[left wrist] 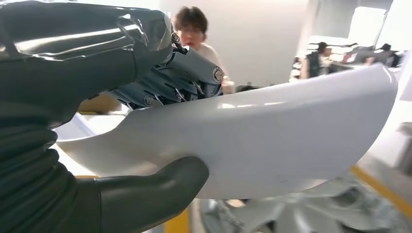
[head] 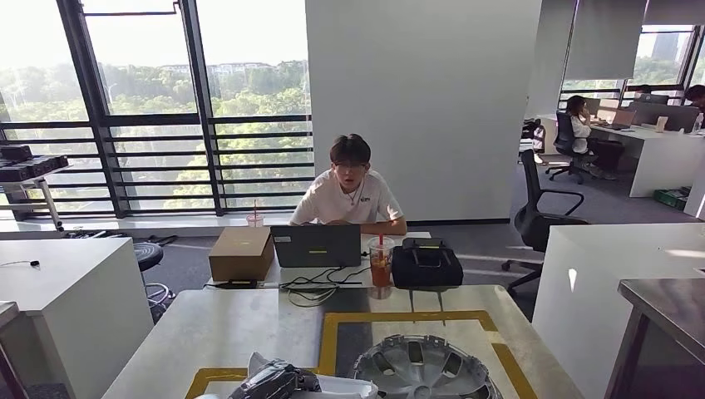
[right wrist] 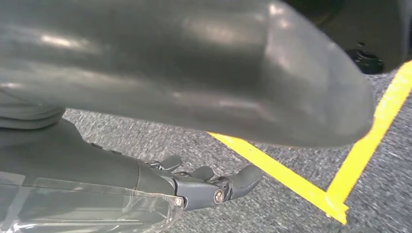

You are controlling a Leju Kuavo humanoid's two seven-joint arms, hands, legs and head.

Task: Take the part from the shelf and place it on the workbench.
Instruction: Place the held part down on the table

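At the near edge of the workbench (head: 249,324), the part (left wrist: 272,141), a curved white shell, sits in the left hand (left wrist: 145,121): thumb under its lower edge, dark fingers (left wrist: 194,73) curled over the upper edge, so it is gripped between them. In the head view the same hand (head: 274,382) shows at the bottom of the frame, over the yellow-taped zone (head: 332,341) on the bench top, with a bit of the white part (head: 345,386) beside it. Whether the part touches the bench, I cannot tell.

Just right of the hand lies a silver wheel cover (head: 424,370), inside the tape. Behind it on the bench: a cardboard box (head: 241,253), a laptop (head: 316,245), a drink cup (head: 381,262) and a black bag (head: 426,266). A person (head: 349,195) sits behind the laptop.

The right hand (right wrist: 204,187) hangs over grey carpet (right wrist: 194,141) with yellow floor tape (right wrist: 291,182); fingers (right wrist: 245,177) loosely apart, slightly bent, holding nothing.
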